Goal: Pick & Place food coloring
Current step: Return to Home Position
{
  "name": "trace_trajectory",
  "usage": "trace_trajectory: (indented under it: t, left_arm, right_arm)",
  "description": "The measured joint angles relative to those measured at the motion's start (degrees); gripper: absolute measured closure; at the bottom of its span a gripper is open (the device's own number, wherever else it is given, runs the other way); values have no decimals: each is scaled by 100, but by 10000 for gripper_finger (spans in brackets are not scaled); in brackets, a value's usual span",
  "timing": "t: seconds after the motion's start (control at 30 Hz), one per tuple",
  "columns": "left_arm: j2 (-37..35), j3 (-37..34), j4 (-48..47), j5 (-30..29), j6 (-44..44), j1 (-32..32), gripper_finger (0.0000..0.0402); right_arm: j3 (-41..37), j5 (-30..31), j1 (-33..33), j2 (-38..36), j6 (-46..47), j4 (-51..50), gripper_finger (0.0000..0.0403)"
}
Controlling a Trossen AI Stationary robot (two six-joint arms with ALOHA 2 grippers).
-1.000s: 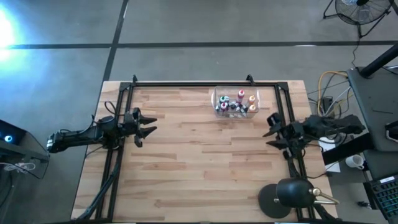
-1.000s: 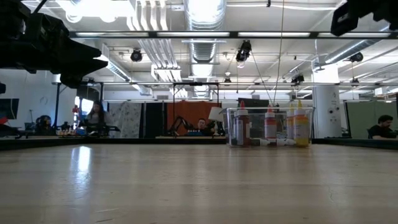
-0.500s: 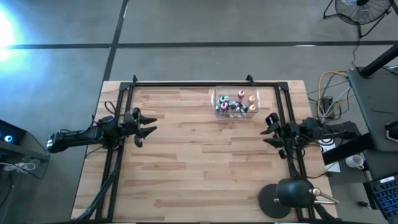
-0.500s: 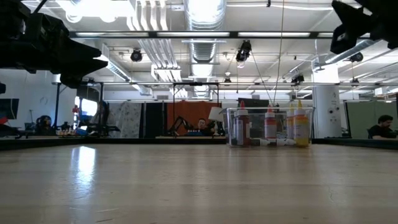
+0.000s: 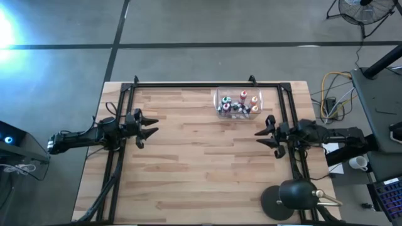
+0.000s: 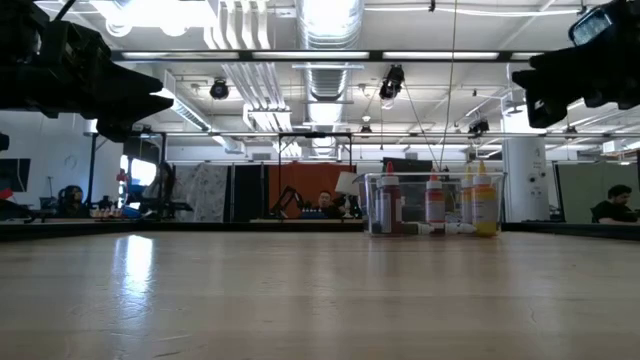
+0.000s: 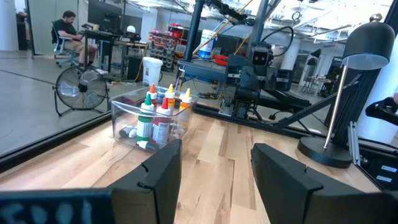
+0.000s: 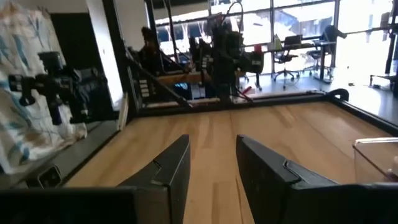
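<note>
The food coloring bottles (image 5: 239, 103), with red, orange, green and purple caps, stand and lie inside a clear plastic box (image 5: 219, 100) on the table's far side, right of centre; the box also shows in the low view (image 6: 432, 205) and the left wrist view (image 7: 152, 118). My left gripper (image 5: 151, 125) hovers open at the table's left, pointing level toward the right. My right gripper (image 5: 262, 137) hovers open at the table's right, pointing level toward the left, nearer than the box. Nothing is between either pair of fingers (image 7: 214, 155) (image 8: 211, 149).
A black desk lamp (image 5: 295, 198) stands at the near right corner. Black frame rails (image 5: 207, 85) run along the far edge and down both sides. Bare wood lies between the two grippers. People sit in the room behind the table (image 6: 322, 203).
My right gripper has come down and moved a little toward the table's left, turning from a slant toward the far side to point level at the left arm. Its fingers stay open. The box and bottles have not moved.
</note>
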Motion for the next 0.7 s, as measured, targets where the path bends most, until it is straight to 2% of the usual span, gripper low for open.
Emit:
trace_trajectory:
  t: [0.7]
  left_arm:
    - [1, 0, -2, 0, 0, 0, 234]
  right_arm:
    - [0, 32, 4, 0, -52, -144, 280]
